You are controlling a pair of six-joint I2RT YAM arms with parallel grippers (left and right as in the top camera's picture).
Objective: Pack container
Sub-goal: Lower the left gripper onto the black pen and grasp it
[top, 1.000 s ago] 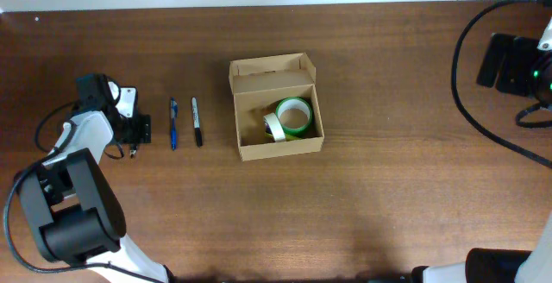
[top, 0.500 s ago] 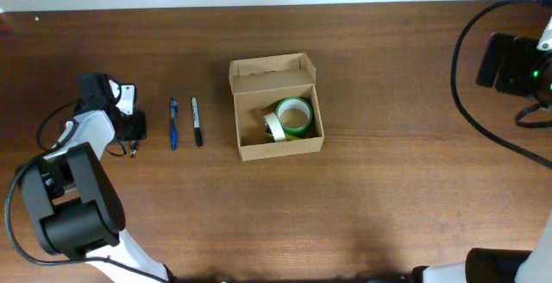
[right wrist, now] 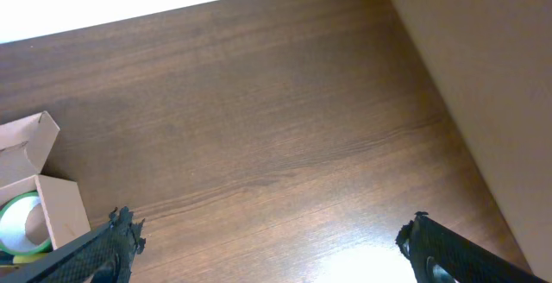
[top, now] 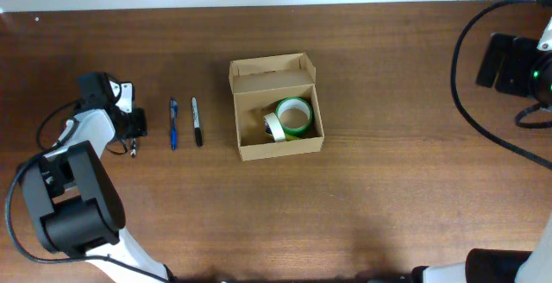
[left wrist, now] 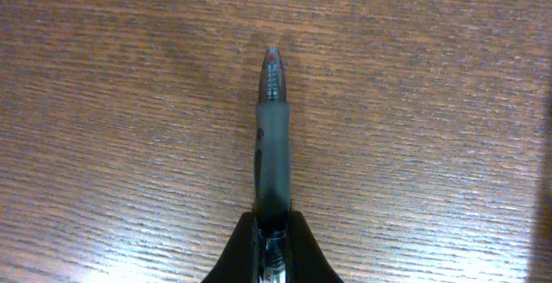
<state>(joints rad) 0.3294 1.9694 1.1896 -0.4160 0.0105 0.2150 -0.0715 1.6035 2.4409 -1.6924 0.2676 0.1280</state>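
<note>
Since a second ago, our left gripper (top: 135,126) has closed and drawn slightly toward twelve o'clock. From overhead, the box (top: 280,148) sits mid-table with its flap open at twelve o'clock and tape rolls (top: 304,121) inside. A blue pen (top: 172,123) and a black pen (top: 197,122) lie at its nine o'clock, likely awaiting packing. At the left wrist, the jaws pinch a grey pen (left wrist: 273,145), tip toward twelve o'clock, seemingly ready to lift. At the right wrist, our right gripper (right wrist: 272,248) stands wide and empty, parked clear at three o'clock.
</note>
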